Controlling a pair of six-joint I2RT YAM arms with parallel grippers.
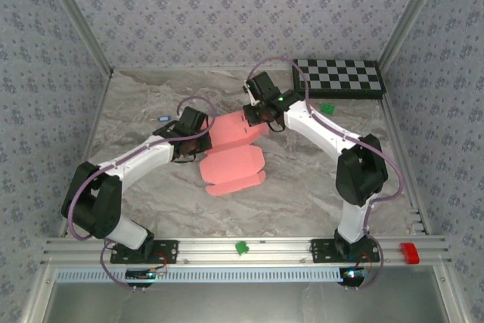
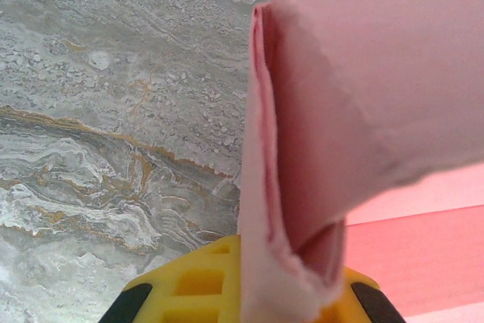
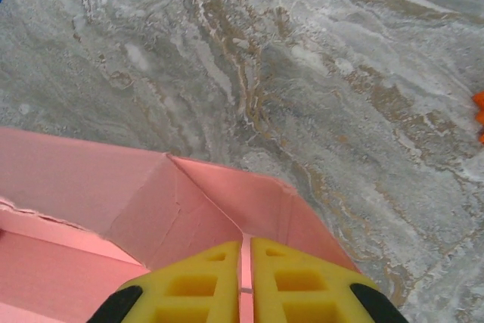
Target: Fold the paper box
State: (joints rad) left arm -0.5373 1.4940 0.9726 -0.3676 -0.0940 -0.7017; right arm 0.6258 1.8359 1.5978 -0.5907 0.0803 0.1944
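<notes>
Pink paper box point(image 1: 231, 166), half folded: we pinch one raised flap in the left gripper point(image 2: 291, 285) while the right gripper point(image 3: 243, 277), still empty, closes above the box.

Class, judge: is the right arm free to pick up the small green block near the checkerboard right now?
Probably yes: its tool is empty and has nothing to let go of first. The green block itself lies uncovered, close beside that arm.
</notes>
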